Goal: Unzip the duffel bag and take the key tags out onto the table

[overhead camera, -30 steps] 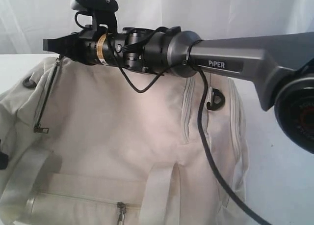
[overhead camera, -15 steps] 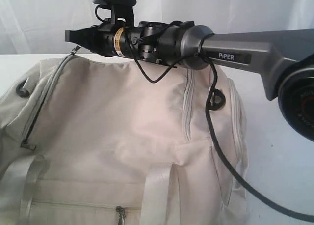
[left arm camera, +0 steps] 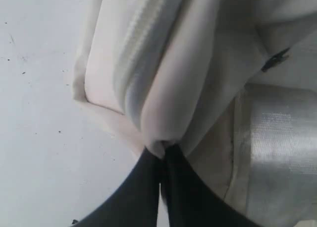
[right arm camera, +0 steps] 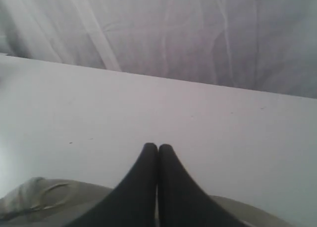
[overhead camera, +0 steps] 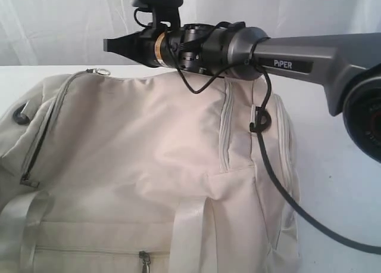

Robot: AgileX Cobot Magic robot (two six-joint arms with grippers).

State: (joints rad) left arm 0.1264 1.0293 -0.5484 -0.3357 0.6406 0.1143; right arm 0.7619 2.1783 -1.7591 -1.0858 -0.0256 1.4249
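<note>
The cream duffel bag (overhead camera: 137,148) fills the exterior view, lying on the white table (overhead camera: 339,166). A zipper (overhead camera: 44,127) down its left end gapes dark, with a metal pull ring (overhead camera: 99,71) lying at the top edge. My right gripper (overhead camera: 108,45) reaches across above the bag, shut with nothing between its fingers, a little above and right of that ring. In the right wrist view the right gripper (right arm camera: 158,146) points over bare table. My left gripper (left arm camera: 163,148) is shut on a fold of the bag's fabric (left arm camera: 171,103) beside the open zipper (left arm camera: 136,53). The key tags are hidden.
A black cable (overhead camera: 271,171) hangs from the right arm (overhead camera: 309,55) across the bag's right end. A satin strap (overhead camera: 187,237) and a front pocket zipper pull (overhead camera: 144,262) lie on the near side. A white curtain (overhead camera: 59,22) closes the back.
My right gripper has drawn to the right, away from the zipper's top end. The pull ring now rests on the bag's edge, and the bag's left end has sagged lower.
</note>
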